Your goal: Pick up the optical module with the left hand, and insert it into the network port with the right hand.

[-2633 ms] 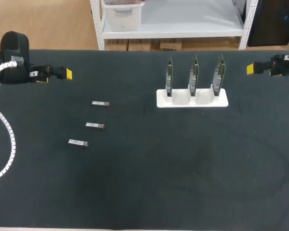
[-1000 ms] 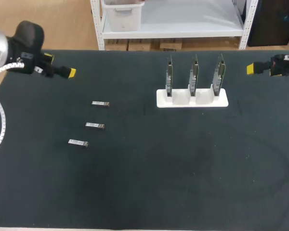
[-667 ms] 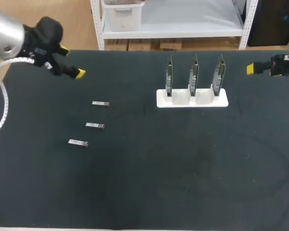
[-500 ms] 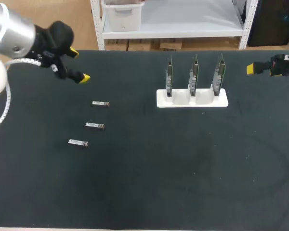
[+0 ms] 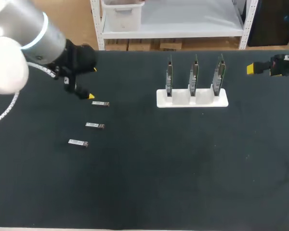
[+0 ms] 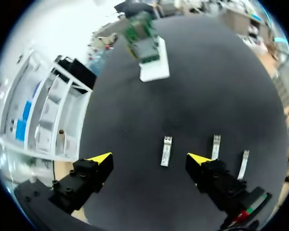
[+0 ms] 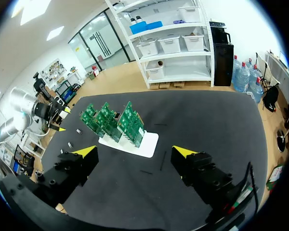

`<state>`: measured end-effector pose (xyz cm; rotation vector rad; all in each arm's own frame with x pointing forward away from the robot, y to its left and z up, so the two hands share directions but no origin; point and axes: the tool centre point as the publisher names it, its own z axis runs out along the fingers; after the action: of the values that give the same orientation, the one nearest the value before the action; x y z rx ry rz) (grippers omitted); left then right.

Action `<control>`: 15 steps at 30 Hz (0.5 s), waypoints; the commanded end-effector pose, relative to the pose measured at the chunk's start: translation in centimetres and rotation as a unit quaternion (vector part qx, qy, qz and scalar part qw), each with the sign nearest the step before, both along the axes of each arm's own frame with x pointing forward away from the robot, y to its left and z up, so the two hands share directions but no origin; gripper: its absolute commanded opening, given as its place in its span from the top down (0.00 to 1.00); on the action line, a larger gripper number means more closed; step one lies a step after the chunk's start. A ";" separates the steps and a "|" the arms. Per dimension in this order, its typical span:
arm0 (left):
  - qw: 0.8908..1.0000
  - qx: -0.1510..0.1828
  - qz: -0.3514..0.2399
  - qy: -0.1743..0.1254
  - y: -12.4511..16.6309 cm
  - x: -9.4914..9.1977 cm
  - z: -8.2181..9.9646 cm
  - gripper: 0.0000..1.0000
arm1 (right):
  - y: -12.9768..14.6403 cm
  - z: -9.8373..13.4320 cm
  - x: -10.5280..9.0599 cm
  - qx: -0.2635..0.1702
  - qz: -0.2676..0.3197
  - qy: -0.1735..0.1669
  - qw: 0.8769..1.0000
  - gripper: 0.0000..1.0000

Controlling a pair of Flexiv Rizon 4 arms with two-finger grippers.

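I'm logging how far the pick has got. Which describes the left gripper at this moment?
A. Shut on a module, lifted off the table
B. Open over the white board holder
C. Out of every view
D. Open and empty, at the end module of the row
D: the left gripper has its fingers wide apart with nothing touching them, and the optical module lies flat on the table just ahead, in line with the gap.

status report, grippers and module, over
Left gripper open, empty, poised by the end optical module. Right gripper open, empty, back from the board stand. Nothing blocking.
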<state>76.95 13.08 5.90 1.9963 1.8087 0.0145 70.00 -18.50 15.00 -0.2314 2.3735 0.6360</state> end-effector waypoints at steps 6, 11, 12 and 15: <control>0.987 0.152 -0.026 0.040 -0.1 1.4 -1.6 0.00 | 0.0 0.0 0.0 0.000 0.000 0.000 1.000 0.00; 0.984 0.167 -0.012 0.063 0.4 0.2 -2.3 0.00 | 0.0 0.0 0.0 0.000 0.000 0.000 1.000 0.00; 0.983 0.173 -0.005 0.068 0.6 0.1 -2.6 0.00 | 0.0 0.0 0.0 0.000 0.000 0.000 1.000 0.00; 0.982 0.181 0.002 0.058 0.9 0.0 -3.4 0.00 | 0.0 0.0 0.0 0.000 0.000 0.000 1.000 0.00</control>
<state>76.60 14.36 3.01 2.2621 1.9731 0.1864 70.00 -18.50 15.00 -0.2313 2.3735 0.6360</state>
